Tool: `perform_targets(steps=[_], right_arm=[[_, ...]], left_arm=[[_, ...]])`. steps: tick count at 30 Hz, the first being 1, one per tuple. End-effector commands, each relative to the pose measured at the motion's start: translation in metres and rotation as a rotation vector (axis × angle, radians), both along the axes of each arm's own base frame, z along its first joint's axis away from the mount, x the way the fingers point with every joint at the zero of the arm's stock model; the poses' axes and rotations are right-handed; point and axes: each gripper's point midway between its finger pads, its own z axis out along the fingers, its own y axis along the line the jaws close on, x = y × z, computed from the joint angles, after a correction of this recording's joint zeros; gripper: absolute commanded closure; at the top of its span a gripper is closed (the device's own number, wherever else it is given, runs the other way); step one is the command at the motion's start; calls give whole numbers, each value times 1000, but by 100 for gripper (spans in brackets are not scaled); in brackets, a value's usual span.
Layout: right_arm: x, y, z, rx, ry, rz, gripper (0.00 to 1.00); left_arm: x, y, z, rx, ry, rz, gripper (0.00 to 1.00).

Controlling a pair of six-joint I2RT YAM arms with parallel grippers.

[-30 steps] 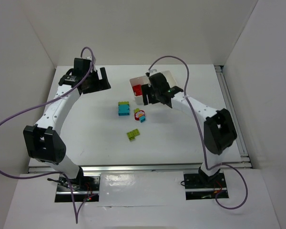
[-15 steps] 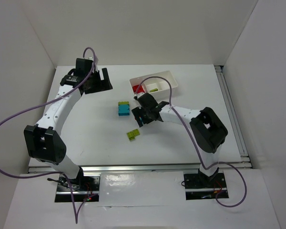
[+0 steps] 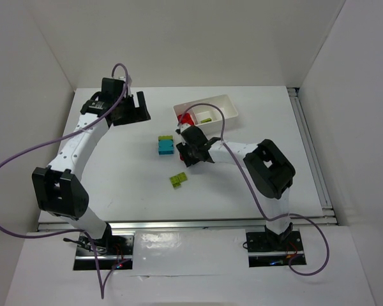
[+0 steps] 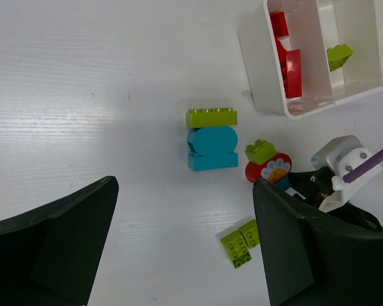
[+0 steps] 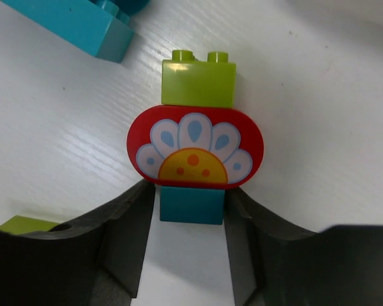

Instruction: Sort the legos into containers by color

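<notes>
A small stack lies on the table: a lime green brick (image 5: 198, 81), a red flower-print piece (image 5: 195, 148) and a cyan-blue brick (image 5: 191, 205). My right gripper (image 5: 191, 210) is shut on that blue brick, a finger against each side; from above it (image 3: 190, 153) covers the stack. The white tray (image 3: 232, 107) behind it holds red bricks (image 4: 290, 64) in one compartment and a green brick (image 4: 339, 55) in another. My left gripper (image 4: 179, 255) hangs open and empty, high over the table at the back left (image 3: 131, 108).
A green brick on a cyan-blue block (image 3: 165, 145) lies left of the right gripper. Two joined green bricks (image 3: 177, 180) lie nearer the front. White walls enclose the table on three sides.
My right gripper came down from the tray to the flower stack, then closed on its blue brick. The left arm has stayed still.
</notes>
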Motion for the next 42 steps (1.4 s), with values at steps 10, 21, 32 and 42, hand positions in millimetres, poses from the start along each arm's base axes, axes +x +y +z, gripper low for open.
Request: perform_targets(steps=[10,21,32,42], right_arm=[[-3,-7,68,139,-164,-10,76],[-47,-37,126,240,-188,-31,76],[-58,-46,127,243,-169,-46,76],[-58,-50,137,239,-183,-59,76]], left_arm=[[-32,-50,-13,-216,150,-320,5],[-75,-151,-37,-522,309,-582,5],[-81,-190,-26,-695,320,-690,3],[-77,-214,-52,-671,383,-694,8]])
